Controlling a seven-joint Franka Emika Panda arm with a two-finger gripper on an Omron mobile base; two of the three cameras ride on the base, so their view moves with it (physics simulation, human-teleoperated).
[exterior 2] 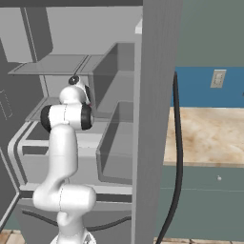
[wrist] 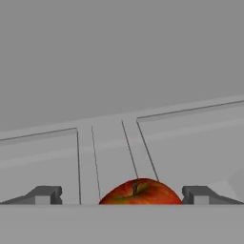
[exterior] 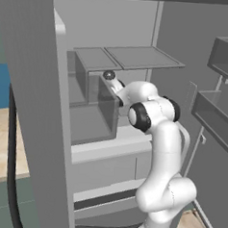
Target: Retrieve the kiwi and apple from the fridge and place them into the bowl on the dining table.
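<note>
**A:** What's on your screens?

**B:** In the hand view I have the apple (wrist: 140,192) at six o'clock: round, glossy, red running to orange and yellow, with a short dark stem in its dimple. Only its upper half shows; the bottom is cut off. It sits between the two dark finger tips (wrist: 46,195), which stand wide apart at about seven and five o'clock. The gripper (wrist: 125,199) is spread open and I see no contact with the fruit.

**A:** And around it?

**B:** Flat matte grey, all of it. The fridge (exterior: 29,105) interior has smooth panels and thin straight seams running up toward twelve o'clock behind the apple.

**A:** The base cameras?

**B:** In the left base view the white arm reaches in toward ten o'clock, its wrist among box-shaped translucent grey bins (exterior: 94,107) below a flat shelf (exterior: 139,57). The hand is hidden behind the bin wall there, so I can't make out the fingers. In the right base view the open steel door blocks the middle; at three o'clock lies a beige marbled top (exterior 2: 209,136), the kitchen counter.
</note>
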